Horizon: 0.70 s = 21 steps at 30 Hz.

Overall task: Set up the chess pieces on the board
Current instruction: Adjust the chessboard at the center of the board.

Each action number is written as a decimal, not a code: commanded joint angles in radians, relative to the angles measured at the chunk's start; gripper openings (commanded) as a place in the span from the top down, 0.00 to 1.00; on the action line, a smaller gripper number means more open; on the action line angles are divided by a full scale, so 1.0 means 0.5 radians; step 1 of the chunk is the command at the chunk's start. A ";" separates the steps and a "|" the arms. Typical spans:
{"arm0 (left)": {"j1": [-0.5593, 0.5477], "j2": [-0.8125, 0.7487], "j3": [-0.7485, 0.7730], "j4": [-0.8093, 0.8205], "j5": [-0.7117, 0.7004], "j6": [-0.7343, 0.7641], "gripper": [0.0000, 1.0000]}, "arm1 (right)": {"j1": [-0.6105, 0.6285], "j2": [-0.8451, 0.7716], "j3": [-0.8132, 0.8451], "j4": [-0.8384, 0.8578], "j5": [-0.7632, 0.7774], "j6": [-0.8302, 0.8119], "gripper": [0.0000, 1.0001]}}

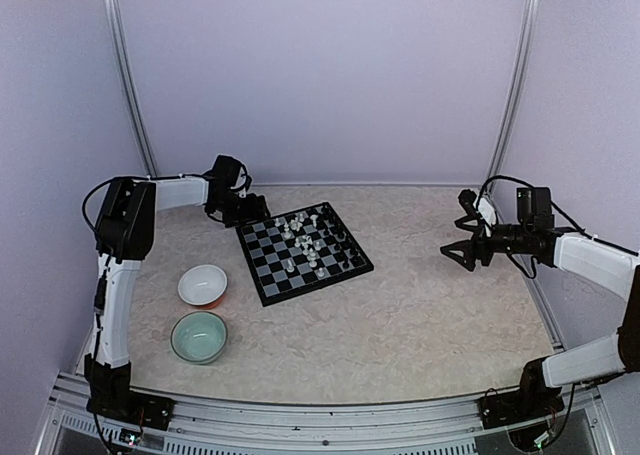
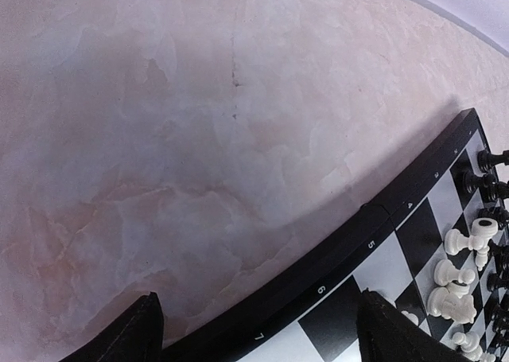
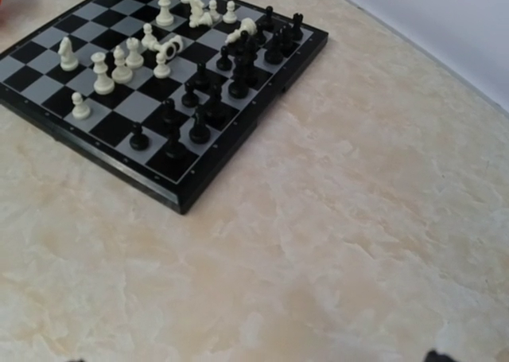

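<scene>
Board (image 1: pixel 304 253) carries rows of black chess pieces (image 1: pixel 310 243) and scattered white ones, some toppled. Left gripper (image 1: pixel 243 213) sits at its far-left corner, fingers apart; right gripper (image 1: pixel 458 245) hangs well apart from it, fingers spread.

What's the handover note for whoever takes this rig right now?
Left gripper: open, empty, straddling the board at its far-left rim.
Right gripper: open, empty, above the table right of the board.
Chess pieces: all visible ones are on the board, black in rows along the right edge, white jumbled mid-board; several white pieces lie tipped.
White bowl and green bowl look empty.
Done: black starting rows.
Left: stand and sort the white pieces.
</scene>
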<state>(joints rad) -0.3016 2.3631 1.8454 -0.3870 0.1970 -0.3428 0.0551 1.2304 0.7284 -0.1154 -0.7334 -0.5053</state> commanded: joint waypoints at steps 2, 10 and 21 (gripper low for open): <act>-0.009 -0.067 -0.187 0.054 0.151 -0.014 0.22 | -0.008 0.018 0.076 -0.052 -0.027 -0.032 0.09; -0.088 -0.162 -0.367 0.045 0.226 -0.004 0.30 | 0.021 0.024 0.092 -0.094 -0.037 -0.061 0.10; -0.327 -0.408 -0.750 0.032 0.229 0.004 0.31 | 0.030 0.023 0.104 -0.127 -0.055 -0.088 0.10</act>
<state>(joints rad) -0.4068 2.1891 1.5375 -0.2935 0.2581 -0.3359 0.0589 1.2354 0.7460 -0.1600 -0.7418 -0.5362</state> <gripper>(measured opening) 0.693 0.900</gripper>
